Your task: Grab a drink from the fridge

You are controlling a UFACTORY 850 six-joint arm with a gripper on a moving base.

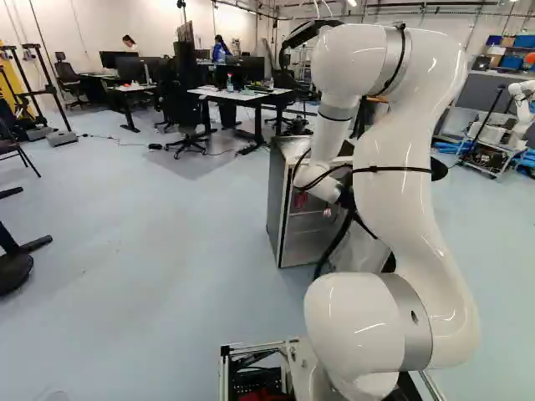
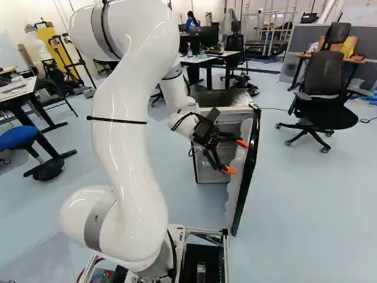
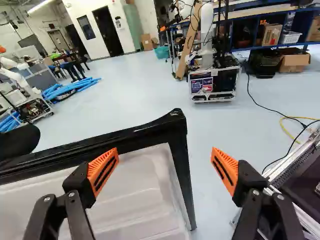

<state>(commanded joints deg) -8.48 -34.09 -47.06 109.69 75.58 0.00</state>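
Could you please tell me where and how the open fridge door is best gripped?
I'd pinch the fridge door by its free upright edge, near the top corner, with the end effector coming from beyond that edge, one finger per face: it stands slim and exposed.

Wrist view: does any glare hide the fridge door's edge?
No; small highlights dot the black door frame, which stands dark against pale floor. Left base view: bright streaks on the arm. Right base view: soft sheen on the fridge top.
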